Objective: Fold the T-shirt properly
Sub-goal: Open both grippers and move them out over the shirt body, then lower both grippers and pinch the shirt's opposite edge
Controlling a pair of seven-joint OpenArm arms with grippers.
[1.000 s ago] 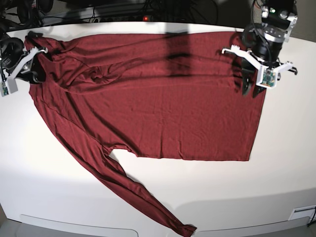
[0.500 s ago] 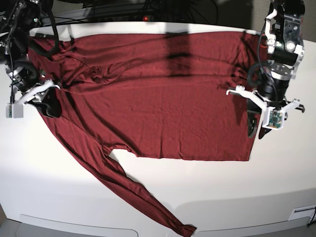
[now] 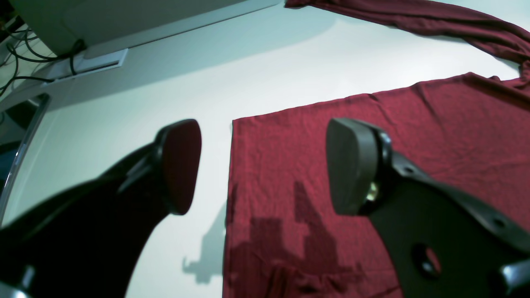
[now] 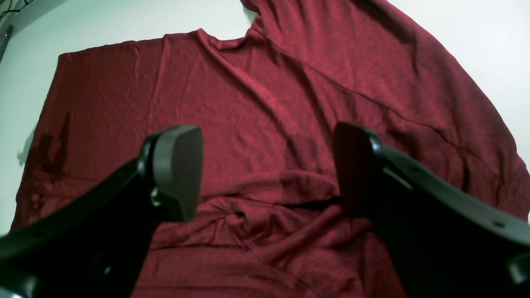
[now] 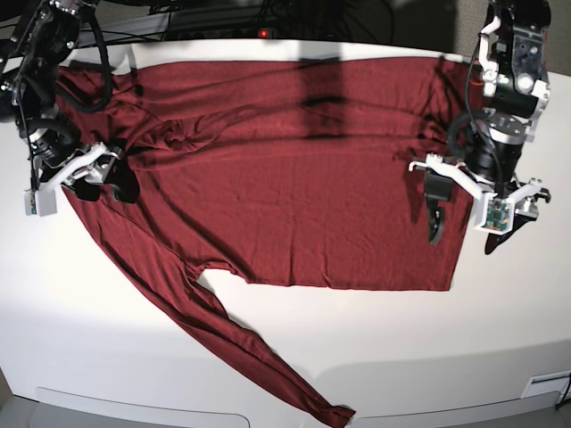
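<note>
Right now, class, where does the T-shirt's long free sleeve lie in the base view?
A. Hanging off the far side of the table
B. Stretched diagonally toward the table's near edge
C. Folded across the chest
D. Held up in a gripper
B: the sleeve of the T-shirt runs flat from the body diagonally down to the near edge of the table, cuff near the rim, no gripper on it.

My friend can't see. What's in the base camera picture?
A big dark red T-shirt lies spread on a white table, one long sleeve trailing toward the front edge. The open left gripper and right gripper hover over its two ends.
</note>
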